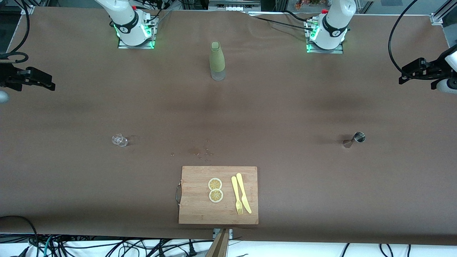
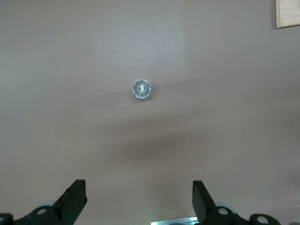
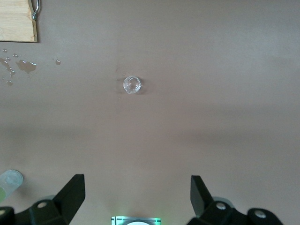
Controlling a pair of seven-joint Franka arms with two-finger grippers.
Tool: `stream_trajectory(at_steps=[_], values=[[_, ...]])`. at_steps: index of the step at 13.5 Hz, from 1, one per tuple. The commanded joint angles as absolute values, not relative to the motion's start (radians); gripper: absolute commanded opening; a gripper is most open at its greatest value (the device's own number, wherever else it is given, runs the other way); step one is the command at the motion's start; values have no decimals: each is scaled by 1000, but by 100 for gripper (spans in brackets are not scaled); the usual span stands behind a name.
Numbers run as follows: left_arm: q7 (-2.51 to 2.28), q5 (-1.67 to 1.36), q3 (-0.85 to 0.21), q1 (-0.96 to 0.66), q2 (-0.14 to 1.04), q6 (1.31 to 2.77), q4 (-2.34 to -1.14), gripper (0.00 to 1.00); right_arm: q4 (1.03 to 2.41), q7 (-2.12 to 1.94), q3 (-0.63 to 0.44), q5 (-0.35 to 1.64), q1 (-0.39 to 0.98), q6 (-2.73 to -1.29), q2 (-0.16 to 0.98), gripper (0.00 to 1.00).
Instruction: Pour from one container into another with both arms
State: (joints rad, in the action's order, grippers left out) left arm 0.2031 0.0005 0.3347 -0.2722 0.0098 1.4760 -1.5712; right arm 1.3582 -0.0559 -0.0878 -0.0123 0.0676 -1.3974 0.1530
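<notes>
A small clear glass [image 1: 119, 140] stands toward the right arm's end of the table. It also shows in the right wrist view as the glass [image 3: 131, 85], seen from above. A metal jigger [image 1: 357, 138] stands toward the left arm's end, and the left wrist view looks down into the jigger [image 2: 141, 89]. A green bottle [image 1: 217, 60] stands upright between the two arm bases. My right gripper [image 1: 48, 85] [image 3: 137, 194] hangs open high over its end of the table, holding nothing. My left gripper [image 1: 402, 76] [image 2: 139, 197] is open and empty over the other end.
A wooden cutting board [image 1: 192, 207] lies at the table edge nearest the front camera, with two lemon slices [image 1: 215, 190], a yellow fork [image 1: 236, 194] and a yellow knife [image 1: 244, 192] on it. Water drops [image 1: 201, 151] dot the brown cloth just past the board.
</notes>
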Motion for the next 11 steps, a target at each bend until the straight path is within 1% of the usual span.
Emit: stream_trajectory(at_steps=[1, 11], values=[[189, 3, 319, -261, -17, 1480, -1592, 100, 1367, -52, -84, -25, 63, -1405, 144, 100], [183, 11, 319, -262, -17, 1485, -1598, 100, 1367, -52, -84, -25, 64, -1407, 144, 100]])
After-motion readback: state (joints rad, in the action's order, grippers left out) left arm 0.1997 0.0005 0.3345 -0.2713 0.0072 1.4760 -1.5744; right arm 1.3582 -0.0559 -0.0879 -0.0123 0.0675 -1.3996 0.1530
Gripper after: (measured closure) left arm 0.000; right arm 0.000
